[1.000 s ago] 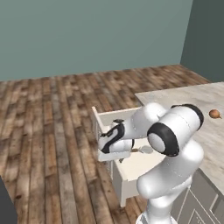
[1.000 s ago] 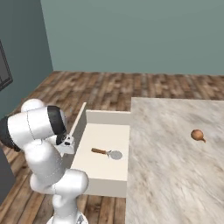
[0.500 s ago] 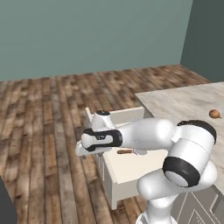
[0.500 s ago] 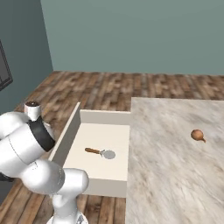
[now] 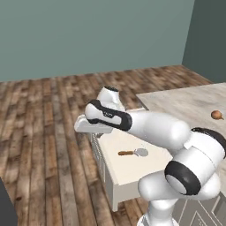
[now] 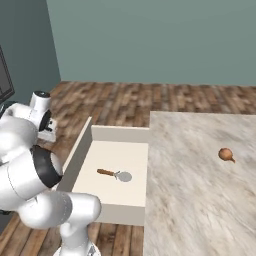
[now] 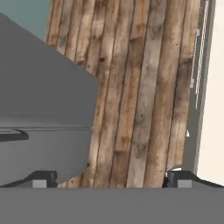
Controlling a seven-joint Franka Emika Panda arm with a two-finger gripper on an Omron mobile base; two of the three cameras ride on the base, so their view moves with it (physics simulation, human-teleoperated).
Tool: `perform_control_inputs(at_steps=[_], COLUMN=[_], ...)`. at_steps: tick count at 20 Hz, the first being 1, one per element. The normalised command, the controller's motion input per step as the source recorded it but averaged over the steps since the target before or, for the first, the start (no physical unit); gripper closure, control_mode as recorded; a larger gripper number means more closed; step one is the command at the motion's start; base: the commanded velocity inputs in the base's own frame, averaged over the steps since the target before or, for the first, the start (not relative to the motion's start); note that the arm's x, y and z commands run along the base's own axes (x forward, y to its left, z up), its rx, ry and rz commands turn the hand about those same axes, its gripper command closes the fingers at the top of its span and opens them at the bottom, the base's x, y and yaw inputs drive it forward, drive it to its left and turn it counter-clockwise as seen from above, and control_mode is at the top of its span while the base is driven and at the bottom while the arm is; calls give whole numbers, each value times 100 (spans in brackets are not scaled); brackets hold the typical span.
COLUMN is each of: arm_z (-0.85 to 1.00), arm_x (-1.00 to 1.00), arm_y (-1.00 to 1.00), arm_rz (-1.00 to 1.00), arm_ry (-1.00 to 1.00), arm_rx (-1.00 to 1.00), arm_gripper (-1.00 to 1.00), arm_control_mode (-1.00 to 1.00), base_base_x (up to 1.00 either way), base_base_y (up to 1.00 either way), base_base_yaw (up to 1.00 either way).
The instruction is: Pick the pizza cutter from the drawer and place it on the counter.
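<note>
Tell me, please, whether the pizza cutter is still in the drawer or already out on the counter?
In the drawer. The pizza cutter lies flat on the floor of the open drawer, untouched, beside the counter.

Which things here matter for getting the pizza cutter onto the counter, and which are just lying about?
Part of the job:
pizza cutter, lying in the drawer
drawer, pulled open
counter
gripper, open, over the wooden floor outside the drawer front

Just lying about:
small brown ball on the counter

Illumination is even and diffuse, without glare. The drawer [image 6: 114, 176] interior renders bright, with soft shadow beneath its front panel. Textures appear slightly blurred throughout.
</note>
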Motion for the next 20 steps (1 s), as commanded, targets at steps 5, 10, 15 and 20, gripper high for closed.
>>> perform_control_inputs(at_steps=[5,10,15,20], arm_z=[2,-41,-43,-44], arm_x=[26,17,42,59], arm_y=[-100,-91,-54,-34], arm_rz=[-46,-71,-69,-61], arm_ry=[2,29,42,39], arm_rx=[23,0,-4,-10], arm_gripper=[-100,-100,-100,-100], arm_control_mode=[-100,-100,-100,-100], base_base_x=[0,0,0,0], base_base_y=[0,0,0,0], base_base_yaw=[0,0,0,0])
